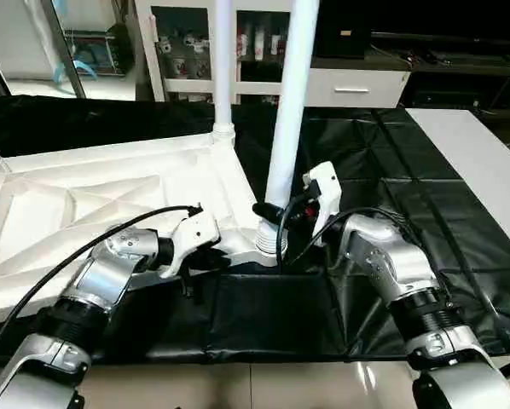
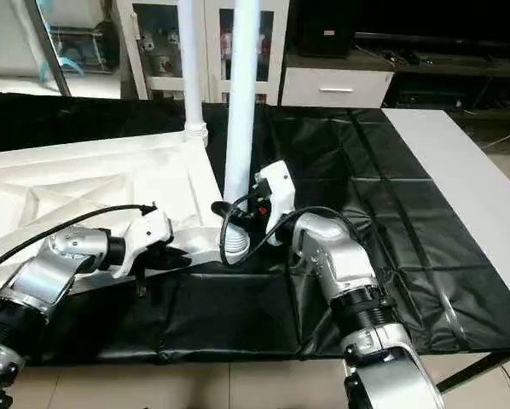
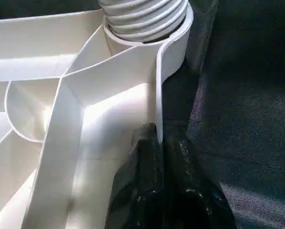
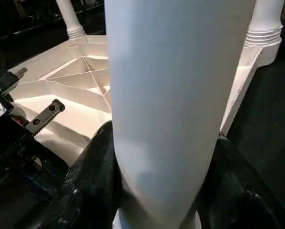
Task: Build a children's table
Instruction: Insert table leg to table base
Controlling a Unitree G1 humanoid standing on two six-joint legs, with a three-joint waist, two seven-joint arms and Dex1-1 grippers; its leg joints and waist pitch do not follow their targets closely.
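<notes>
White tabletop (image 1: pixel 110 204): lies underside up on the black-draped work table (image 1: pixel 460 247), ribs showing.
Near-corner leg (image 1: pixel 291 102): long axis upright, leaning a little, foot in the corner socket (image 1: pixel 268 241).
Right gripper (image 4: pixel 157 191): fingers closed around this leg low down, one each side.
Left gripper (image 3: pixel 159 157): fingers pinching the tabletop's rim beside that socket.
Far leg (image 1: pixel 223 60): upright, seated.
Judgement: right arm is nearer for seating the leg.

White table top (image 1: pixel 110 196) inverted, legs (image 1: pixel 291 102) upright.

No legible text, label, brand, number or sign anywhere, except a small printed label on the left gripper.
</notes>
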